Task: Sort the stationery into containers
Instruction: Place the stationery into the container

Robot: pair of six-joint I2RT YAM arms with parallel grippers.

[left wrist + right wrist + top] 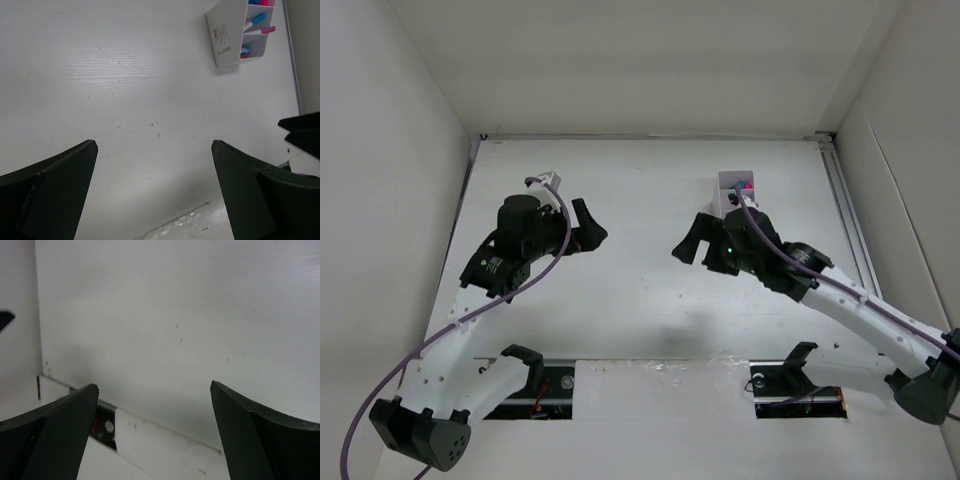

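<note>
Two arms reach over the table (640, 200), elbows outward and forearms angled inward. Their grippers face each other across the middle, well apart.

1. Left gripper (592, 226): raised above the table left of centre, wrist turned toward the right. Jaws spread wide, nothing between them. In the left wrist view (154, 147) its dark fingers (60, 190) frame only bare tabletop.

2. Right gripper (688, 238): raised above the table right of centre, wrist turned toward the left and slightly toward the near edge. Jaws spread wide, holding nothing. In the right wrist view (153, 387) they frame bare tabletop and the near edge of the table.

3. Box (735, 181): white, rectangular, divided into compartments. It stands upright on the far part of the table, right of centre, just beyond the right wrist, which covers its near end in the top view. Neither gripper touches it. In the left wrist view the box (222, 35) sits in the upper right corner with a label (223, 42) on its side wall.

4. Stationery, all seen inside the box: one blue-ended marker (256, 21) and one pink-ended marker (266, 30) in the middle compartment. The compartments on either side hold more blue and pink pieces, too cropped to identify.
</note>
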